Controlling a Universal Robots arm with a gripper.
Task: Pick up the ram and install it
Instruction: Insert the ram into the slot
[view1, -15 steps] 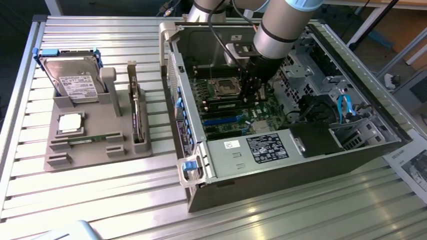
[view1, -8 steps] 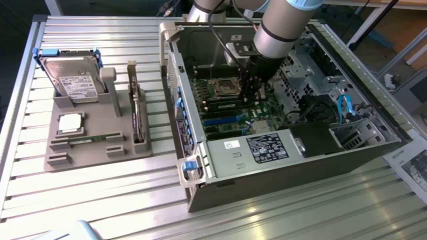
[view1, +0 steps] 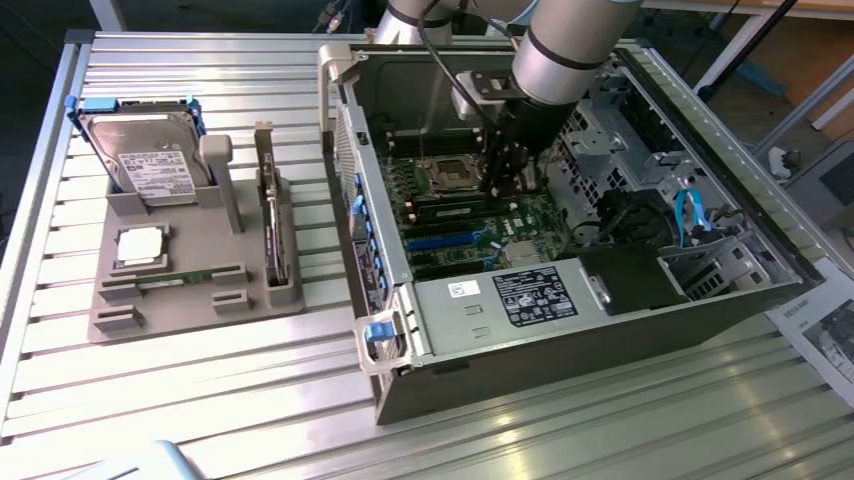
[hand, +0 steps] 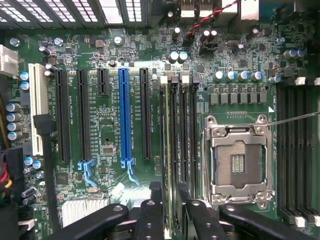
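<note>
The black gripper (hand: 170, 190) hangs with its fingers spread either side of the ram (hand: 169, 150), a thin green stick standing edge-on in a black slot beside the square metal CPU socket (hand: 239, 165). Around them lie the glossy green motherboard (hand: 110, 150), the open steel computer case (view1: 561, 350) and the ribbed aluminium table (view1: 200, 400).

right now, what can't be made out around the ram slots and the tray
Wrist view: near ends of the ram slots, covered by the open fingers.
Exterior view: those slots, partly hidden behind the arm.
Exterior view: lower edge of the ram on the tray, sunk in its holder.
</note>
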